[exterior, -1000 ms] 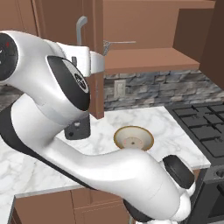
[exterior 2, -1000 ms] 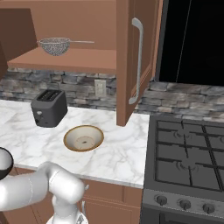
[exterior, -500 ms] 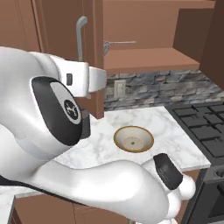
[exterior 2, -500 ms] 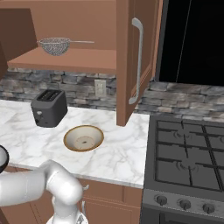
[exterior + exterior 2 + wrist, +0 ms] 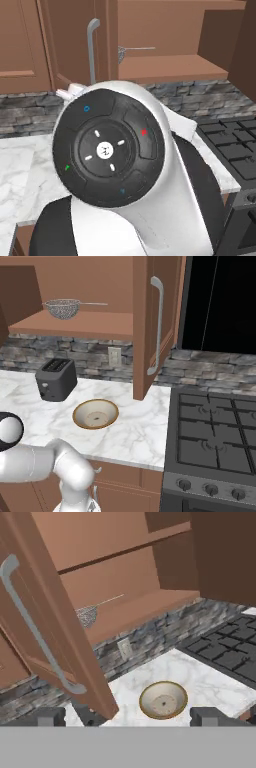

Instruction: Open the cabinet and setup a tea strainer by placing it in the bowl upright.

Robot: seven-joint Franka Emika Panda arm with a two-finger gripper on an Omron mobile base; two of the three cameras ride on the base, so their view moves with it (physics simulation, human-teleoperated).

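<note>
The claw point(image 5: 127, 717) stands wide and empty, its tips apart at the bottom of the hand view. The bowl point(image 5: 163, 700) sits on the worktop point(image 5: 200, 682) just beyond and between them. The strainer point(image 5: 88, 615) lies farther off, up-left, on the open cabinet's point(image 5: 55, 632) shelf point(image 5: 135, 612). Since a second ago the arm has swung nearer the left base camera.

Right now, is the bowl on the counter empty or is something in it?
Empty: the bowl shows bare speckled inside, and the tea strainer sits on the cabinet shelf.
</note>
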